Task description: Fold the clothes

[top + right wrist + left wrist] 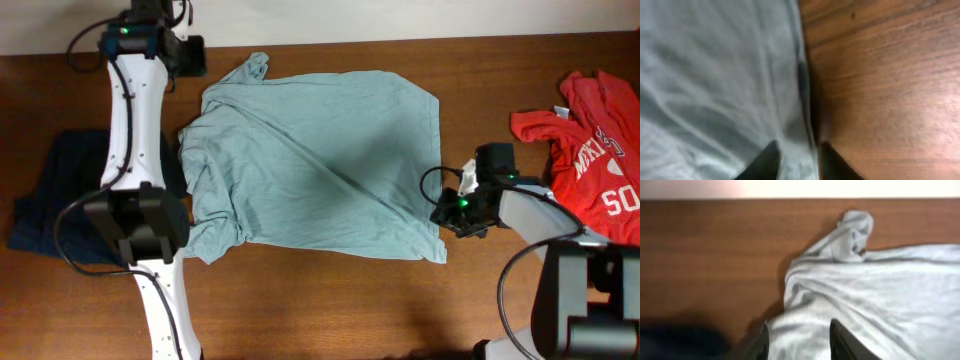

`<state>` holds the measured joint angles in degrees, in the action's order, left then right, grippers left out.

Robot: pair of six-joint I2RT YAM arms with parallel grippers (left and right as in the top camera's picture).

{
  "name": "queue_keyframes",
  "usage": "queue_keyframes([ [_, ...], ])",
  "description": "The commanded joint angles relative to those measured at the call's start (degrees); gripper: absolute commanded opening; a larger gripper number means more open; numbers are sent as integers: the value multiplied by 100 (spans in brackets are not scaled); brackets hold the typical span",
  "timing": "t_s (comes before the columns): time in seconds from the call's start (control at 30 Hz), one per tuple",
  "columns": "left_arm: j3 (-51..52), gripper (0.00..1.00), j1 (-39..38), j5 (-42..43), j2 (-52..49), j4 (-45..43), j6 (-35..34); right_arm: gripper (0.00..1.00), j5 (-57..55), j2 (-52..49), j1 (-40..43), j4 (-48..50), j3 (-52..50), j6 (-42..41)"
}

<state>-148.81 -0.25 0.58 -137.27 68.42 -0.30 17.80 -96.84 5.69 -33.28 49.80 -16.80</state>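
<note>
The pale teal T-shirt (320,160) lies spread and wrinkled on the wooden table, with one sleeve bunched at its far left corner (255,65). My left gripper (190,57) is high above the table, to the left of that corner. In the left wrist view its fingers (799,342) are spread apart with the shirt's (880,290) left edge below them and the sleeve ahead. My right gripper (442,213) is at the shirt's right hem. In the right wrist view its fingers (799,160) stand a little apart on either side of the hem (715,75).
A red T-shirt with white lettering (600,150) lies crumpled at the right edge. A dark navy garment (55,195) lies at the left, partly under my left arm. Bare wood (320,310) runs along the table's front.
</note>
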Motion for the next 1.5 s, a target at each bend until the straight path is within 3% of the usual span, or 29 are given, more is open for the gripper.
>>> queue_keyframes([
  [0.0,-782,39,-127,7,-28,577,-11,6,-92,-260,24,232,-85,-17],
  [0.23,-1963,39,-269,9,-28,1810,-13,4,-1425,-256,420,409,164,-461],
  [0.47,-2321,40,-439,68,-28,2518,-11,4,-1008,-243,1471,-258,1115,-275],
  [0.57,-2321,40,-487,68,-24,2732,-11,29,-297,-240,1703,-769,1530,184],
  [0.7,-2321,41,-479,68,190,2828,-11,37,-212,-160,1729,-1517,1941,308],
  [0.8,-2321,44,-481,66,577,2828,4,50,-212,4,1722,-2002,2103,330],
  [0.83,-2321,44,-481,66,870,2828,48,59,-188,105,1727,-2271,2111,328],
  [0.97,-2229,46,-494,46,1617,2828,118,61,-164,186,1720,-2837,2111,501],
  [1.13,-1425,47,-501,-426,2903,2828,114,60,-37,332,1720,-3261,2109,807],
  [1.27,22,48,-487,-935,4059,2826,-114,59,304,826,1720,-3421,2109,1023],
  [1.47,2420,52,-485,-671,4946,2774,-446,61,254,2306,1720,-3877,2085,1207],
])
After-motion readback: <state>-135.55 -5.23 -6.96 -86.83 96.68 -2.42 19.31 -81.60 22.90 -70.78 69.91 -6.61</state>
